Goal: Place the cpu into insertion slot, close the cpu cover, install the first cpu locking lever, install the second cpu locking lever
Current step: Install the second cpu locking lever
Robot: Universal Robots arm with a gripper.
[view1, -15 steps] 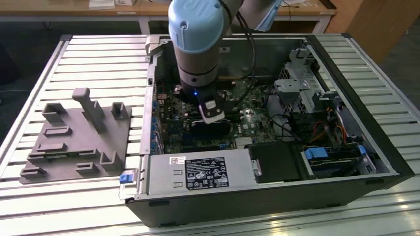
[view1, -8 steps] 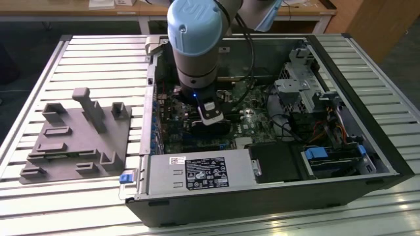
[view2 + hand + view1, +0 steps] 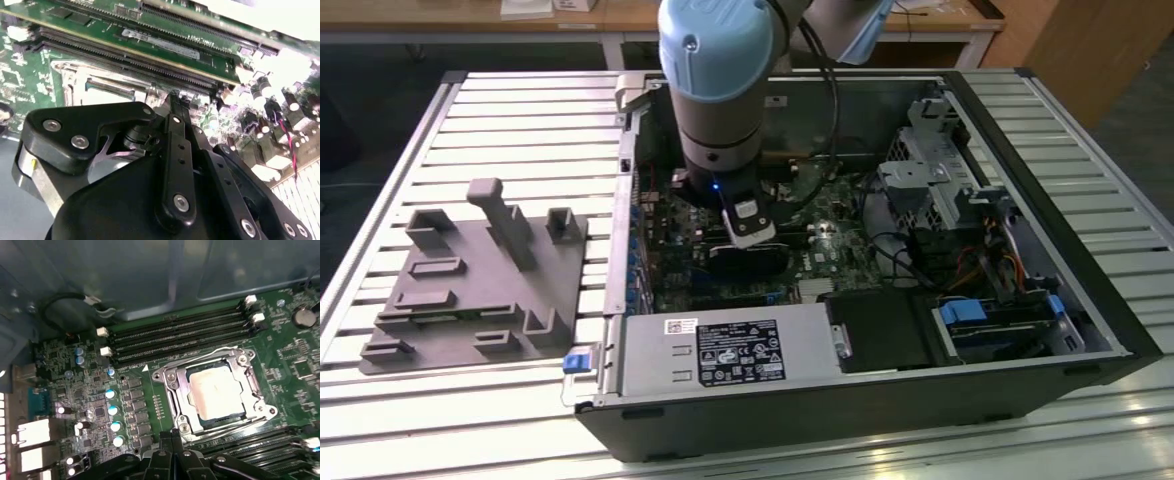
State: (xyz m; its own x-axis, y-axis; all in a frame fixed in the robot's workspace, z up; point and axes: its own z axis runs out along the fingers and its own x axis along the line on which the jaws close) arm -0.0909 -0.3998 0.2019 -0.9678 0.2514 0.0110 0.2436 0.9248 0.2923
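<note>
Looking like the cpu (image 3: 217,392) is seated under the closed cpu cover (image 3: 176,390), so levers need precise hooking; jaws shut on nothing.

In the exterior view the arm (image 3: 720,90) stands in front of the insertion slot, hiding it and the gripper's tip; the arm's upper part is cut off by the picture's edge. In the second wrist view the gripper (image 3: 172,100) body covers most of the cpu cover (image 3: 107,87), leaving one strip of silver frame visible. In the first wrist view the gripper (image 3: 172,437) is cut by the picture's edge, and the frame of the cpu cover (image 3: 220,390) nearest it is partly overlapped. Whether the locking levers are latched cannot be told.
</note>
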